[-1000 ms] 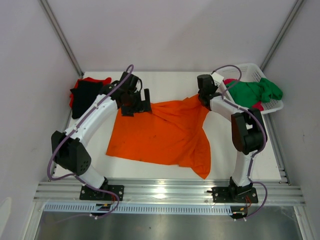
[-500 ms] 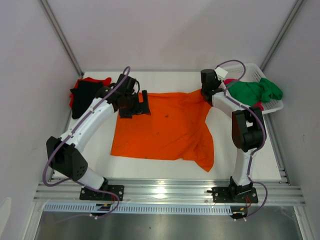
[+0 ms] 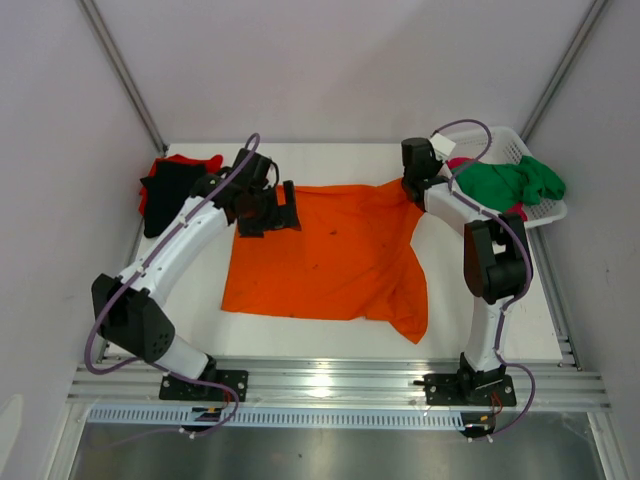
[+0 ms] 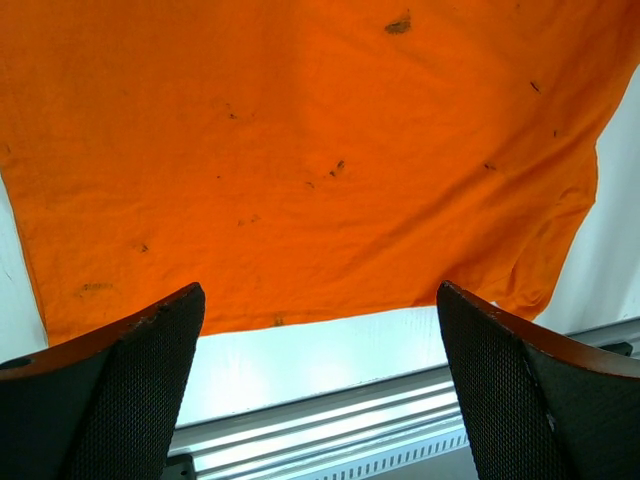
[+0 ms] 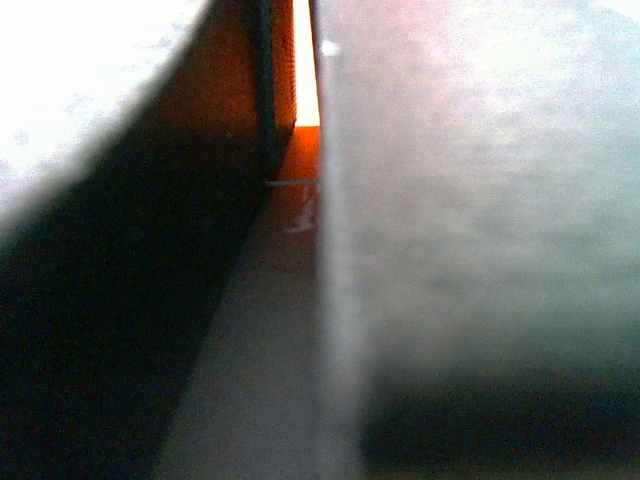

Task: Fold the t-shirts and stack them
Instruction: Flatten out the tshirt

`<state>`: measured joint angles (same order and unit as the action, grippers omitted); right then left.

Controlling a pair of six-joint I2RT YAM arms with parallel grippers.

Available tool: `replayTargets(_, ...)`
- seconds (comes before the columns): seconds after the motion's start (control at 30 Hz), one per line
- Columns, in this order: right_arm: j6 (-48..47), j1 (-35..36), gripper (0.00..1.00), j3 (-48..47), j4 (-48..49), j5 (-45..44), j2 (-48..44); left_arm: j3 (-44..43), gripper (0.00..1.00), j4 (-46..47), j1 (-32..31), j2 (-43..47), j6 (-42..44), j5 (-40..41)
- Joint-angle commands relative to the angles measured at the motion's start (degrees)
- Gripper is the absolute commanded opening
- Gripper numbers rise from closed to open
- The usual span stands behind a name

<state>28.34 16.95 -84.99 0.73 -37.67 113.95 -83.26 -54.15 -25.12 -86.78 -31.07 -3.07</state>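
The orange t-shirt [image 3: 325, 255] is spread across the middle of the table [image 3: 330, 165]. The left hand [image 3: 288, 208] is held wide open and empty at its far left corner. The right hand [image 3: 412, 188] is clamped on the far right corner. Squaring of the edges is advised before folding.

Right end effector [image 5: 292, 120], orange t-shirt [image 5: 302, 150] blurred.

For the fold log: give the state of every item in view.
orange t-shirt, spread out unfolded, one corner gripped
black t-shirt, folded, far left
red t-shirt, mostly hidden under the black one
green t-shirt, crumpled in the white basket, overhanging its rim
pink t-shirt, in the basket, mostly covered
left tool, open, empty
right tool, shut on the orange t-shirt's corner
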Motion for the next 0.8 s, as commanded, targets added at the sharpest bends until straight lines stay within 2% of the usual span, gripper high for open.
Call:
replayTargets(0.0,-0.66,-0.51,0.0,-2.29,0.15,-0.56,-0.22,0.47,1.0,0.54,-0.28,2.67,-0.92,1.57)
replayTargets(0.17,0.5,0.36,0.0,3.68,2.07,0.67,-4.61,-2.25,0.99,0.89,-0.28,1.18,-0.75,8.41)
replayTargets(0.27,0.4,1.15,0.0,7.11,2.52,0.67,-7.16,-10.32,1.0,-2.34,0.78,-5.3,0.13,9.92)
replayTargets(0.3,0.4,1.33,0.0,8.25,2.08,0.84,-8.21,-19.91,0.99,-4.1,1.21,-7.59,0.31,10.8)
replayTargets(0.33,0.4,1.68,0.0,8.96,1.99,0.93,-8.91,-23.66,0.99,-6.03,2.18,-12.92,0.57,11.07)
replayTargets(0.37,0.32,1.77,0.0,9.75,2.08,0.93,-9.7,-31.09,0.99,-8.66,2.62,-15.58,1.18,11.33)
replayTargets(0.4,-0.21,2.29,0.0,11.24,2.43,1.11,-11.28,-34.74,1.0,-9.56,3.23,-18.13,2.58,11.94)
replayTargets(0.43,-0.56,2.56,0.0,11.95,2.61,1.02,-12.08,-46.08,1.0,-11.14,4.72,-23.64,3.12,11.51)
replayTargets(0.53,-1.7,2.91,0.0,13.79,2.61,0.5,-14.27,-59.67,1.0,-14.57,9.02,-33.76,1.64,6.79)
replayTargets(0.63,-2.49,2.83,0.0,14.59,2.17,-0.03,-15.86,-53.09,0.99,-10.38,13.15,-34.06,-3.2,1.77)
replayTargets(0.7,-3.11,2.83,0.0,15.47,2.34,-0.21,-16.65,-48.59,0.99,-9.92,14.4,-34.94,-4.61,1.66)
replayTargets(0.77,-3.63,2.74,0.0,16.17,2.52,-0.04,-17.44,-47.96,1.0,-10.18,15.45,-36.34,-5.05,1.75)
